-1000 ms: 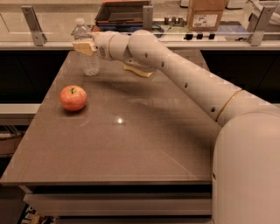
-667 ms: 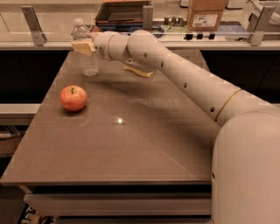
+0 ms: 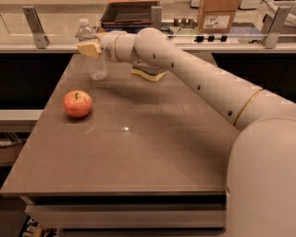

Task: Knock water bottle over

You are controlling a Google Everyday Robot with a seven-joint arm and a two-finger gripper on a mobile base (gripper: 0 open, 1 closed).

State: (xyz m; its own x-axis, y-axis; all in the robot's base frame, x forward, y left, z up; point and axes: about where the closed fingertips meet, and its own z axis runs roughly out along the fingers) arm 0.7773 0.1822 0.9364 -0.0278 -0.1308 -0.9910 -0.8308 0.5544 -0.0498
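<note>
The water bottle is a small clear ribbed bottle with a white cap. It stands upright near the far left corner of the brown table. My gripper reaches in from the right at the end of the long white arm. Its tan tip lies against the bottle's upper body, covering the label band. The bottle's cap shows above the gripper and its lower half shows below.
A red apple sits on the table in front of the bottle. A yellow-green sponge lies under the arm at the table's far edge. Behind is a counter with a dark tray, a cardboard box and metal brackets.
</note>
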